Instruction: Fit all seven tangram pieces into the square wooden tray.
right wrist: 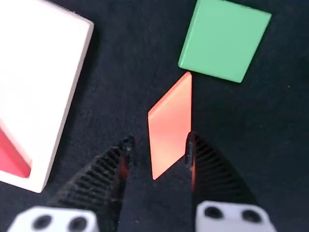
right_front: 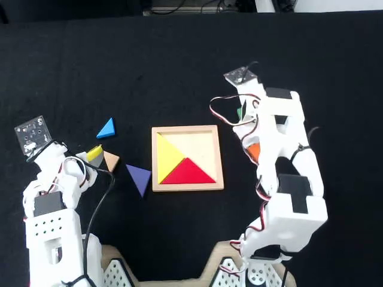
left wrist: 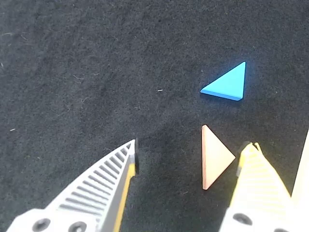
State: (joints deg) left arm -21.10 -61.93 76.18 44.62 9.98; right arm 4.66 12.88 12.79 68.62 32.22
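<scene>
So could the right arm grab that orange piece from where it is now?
Probably yes: the right gripper is open with the orange parallelogram lying between its fingers, and the green square sits clear of it.

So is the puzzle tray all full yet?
No, partly filled. Just the yellow triangle and red triangle lie in the wooden tray; the rest is bare wood.

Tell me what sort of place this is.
Most likely a robotics lab bench set up for manipulation trials. A left arm and a right arm sit side by side on black cloth, with a wooden tangram tray between them and cables at the far edge.
</scene>
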